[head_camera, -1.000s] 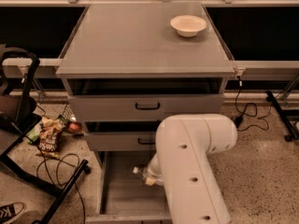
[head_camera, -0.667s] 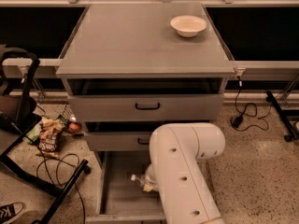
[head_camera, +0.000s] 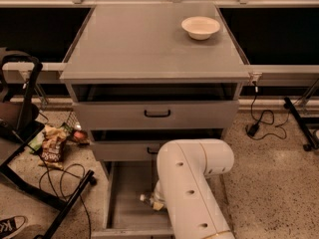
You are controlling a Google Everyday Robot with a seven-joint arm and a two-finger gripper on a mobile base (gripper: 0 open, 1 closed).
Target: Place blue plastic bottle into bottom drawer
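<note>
We are seeing the hand [head_camera: 156, 202] reaching down inside the open bottom drawer [head_camera: 127, 205]. It is sitting lower than a second ago and is mostly hidden behind the white arm [head_camera: 192, 183], so we cannot tell whether it is gripping. The blue plastic bottle [head_camera: 147, 199] is showing just beside it, low in that drawer. A white bowl [head_camera: 200, 27] is resting on the desk [head_camera: 144, 44], near its far right corner.

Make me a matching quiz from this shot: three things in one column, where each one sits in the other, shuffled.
Things:
1. white bowl
2. gripper
3. snack bag

Places:
a. on the floor, left side
b. on the cabinet top
c. down in the open bottom drawer, by the blue plastic bottle

Pairs: 1-b, 2-c, 3-a
</note>
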